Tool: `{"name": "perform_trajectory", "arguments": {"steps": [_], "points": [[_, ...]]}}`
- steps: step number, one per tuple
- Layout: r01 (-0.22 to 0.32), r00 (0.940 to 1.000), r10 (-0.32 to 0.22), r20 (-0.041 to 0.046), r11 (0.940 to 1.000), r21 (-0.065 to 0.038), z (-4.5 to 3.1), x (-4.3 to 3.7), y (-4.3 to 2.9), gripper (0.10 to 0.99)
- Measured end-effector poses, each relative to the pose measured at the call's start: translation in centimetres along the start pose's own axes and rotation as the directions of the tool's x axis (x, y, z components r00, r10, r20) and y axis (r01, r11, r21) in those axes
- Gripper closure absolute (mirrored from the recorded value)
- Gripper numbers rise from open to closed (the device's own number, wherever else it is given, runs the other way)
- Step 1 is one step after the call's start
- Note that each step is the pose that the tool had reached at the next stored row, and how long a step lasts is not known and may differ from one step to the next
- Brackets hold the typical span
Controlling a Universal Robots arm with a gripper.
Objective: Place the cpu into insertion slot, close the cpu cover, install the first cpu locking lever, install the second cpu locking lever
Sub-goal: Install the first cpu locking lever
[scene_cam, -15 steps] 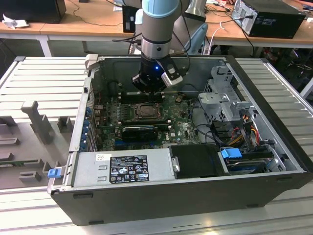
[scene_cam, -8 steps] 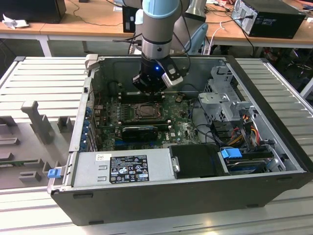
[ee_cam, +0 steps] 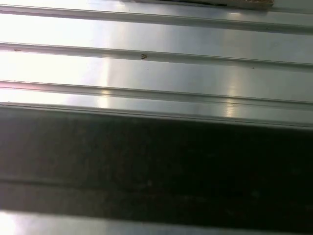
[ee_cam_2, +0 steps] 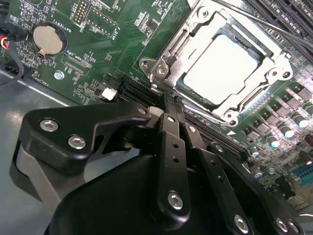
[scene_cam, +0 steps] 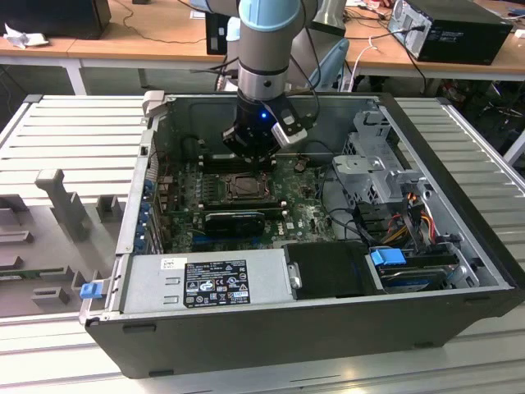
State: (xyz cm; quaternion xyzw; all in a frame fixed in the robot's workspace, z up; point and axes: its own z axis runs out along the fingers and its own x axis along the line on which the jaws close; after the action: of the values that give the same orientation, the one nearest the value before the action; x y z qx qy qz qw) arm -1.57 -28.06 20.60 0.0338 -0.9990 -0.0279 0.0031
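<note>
The jaws of the gripper (ee_cam_2: 172, 99) are pressed together, holding nothing, right at the edge of the insertion slot (ee_cam_2: 161, 68). The cpu (ee_cam_2: 221, 66) lies in it, under the shut cpu cover (ee_cam_2: 215, 20).

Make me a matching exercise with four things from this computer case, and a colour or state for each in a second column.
Things:
1. pale silver square cpu
2. grey metal cpu cover frame
3. round silver coin battery
4. black gripper fingers

States:
A. pressed together
B. seated in the socket
C. on the green board, apart from the socket
D. lying closed around the chip

Pairs: 1-B, 2-D, 3-C, 4-A
</note>
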Motion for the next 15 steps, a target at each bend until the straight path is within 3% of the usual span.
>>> {"name": "perform_trajectory", "arguments": {"steps": [6, 8, 15], "points": [[0.000, 1.0000, 0.000, -0.0011, 0.9998, 0.020, 0.31, -0.02, 0.05, 0.980], [0.000, 1.0000, 0.000, -0.0015, 0.9998, 0.021, 0.37, -0.02, 0.04, 0.980], [0.000, 1.0000, 0.000, -0.0003, 1.0000, 0.005, 0.35, -0.02, 0.04, 0.980]]}}
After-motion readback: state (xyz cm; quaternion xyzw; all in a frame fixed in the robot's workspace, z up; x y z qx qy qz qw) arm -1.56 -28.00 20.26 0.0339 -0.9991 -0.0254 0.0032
